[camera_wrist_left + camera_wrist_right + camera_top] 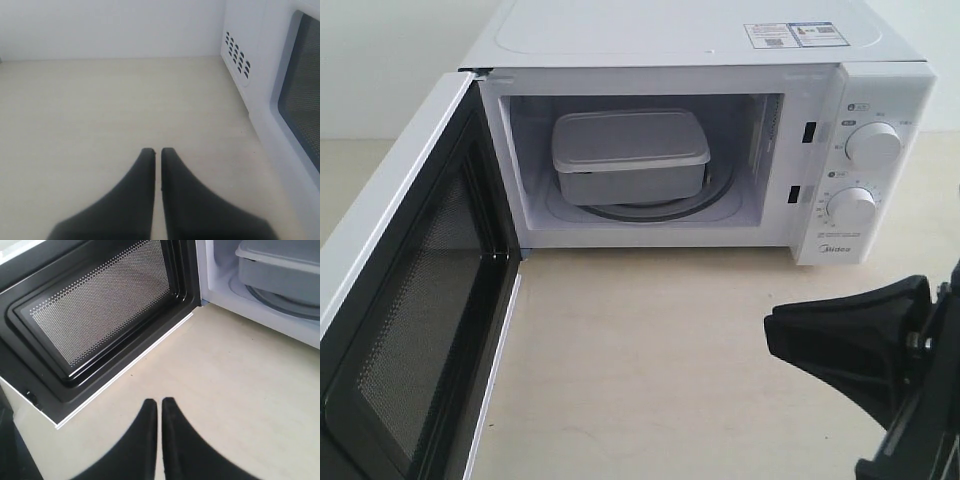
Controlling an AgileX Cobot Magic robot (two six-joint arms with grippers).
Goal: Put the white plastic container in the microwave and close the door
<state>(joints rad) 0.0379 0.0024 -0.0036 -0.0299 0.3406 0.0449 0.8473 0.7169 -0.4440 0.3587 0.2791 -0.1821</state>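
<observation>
White plastic container sits inside the microwave cavity, lid on, resting on the glass turntable, roughly central between the side walls. Nothing grips it. Door stands wide open on its hinge at the left of the exterior view, with the black mesh-lined inner face turned toward the cavity side and its lower edge just above the tabletop. The control panel is right of the cavity, with two round knobs one above the other; stickers are on the top panel. Right hand is raised in front of the microwave at the right of the exterior view, well apart from both container and door. It is clenched, fingers pressed together, grasping nothing (not in contact with the tabletop). Its wrist view looks toward the open door's lower edge and the front of the cavity. Left hand is on the outer side of the open door. It is also clenched with only a hairline gap between the tips, and empty. Beside it are the door's dark window and the vent slots in the microwave's side wall; bare tabletop lies beneath and ahead.
</observation>
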